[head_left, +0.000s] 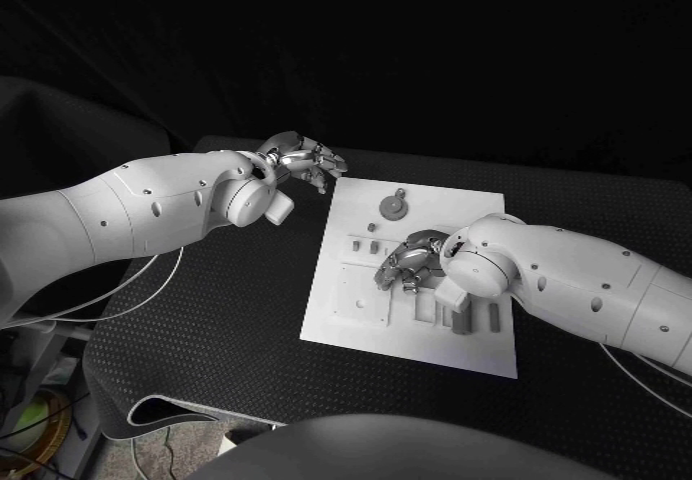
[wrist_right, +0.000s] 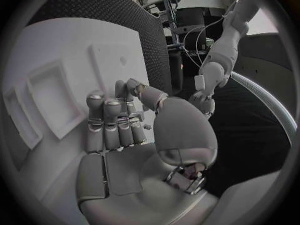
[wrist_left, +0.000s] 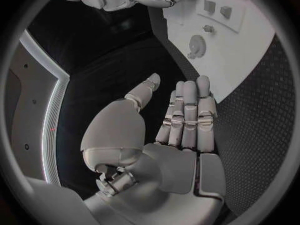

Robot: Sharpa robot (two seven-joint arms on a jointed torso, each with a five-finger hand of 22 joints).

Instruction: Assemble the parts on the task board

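My right hand (head_left: pixel 411 262) hovers over the middle of the white board (head_left: pixel 476 205), fingers curled, grasping nothing visible. My left hand (head_left: pixel 306 160) waits released off the board's far left corner. Round part (head_left: pixel 392 206) loose; grey pieces (head_left: pixel 476 320) near the front edge appear unassembled.

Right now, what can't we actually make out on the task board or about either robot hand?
- Head view: the right robot hand covers the middle of the task board; whatever lies beneath it is hidden.
- Head view: grey parts near the right wrist are too small to identify.
- Right wrist view: its fingers curl over the board; contact or a pinched part cannot be told.
- Left robot hand: open, off the board; nothing hidden.
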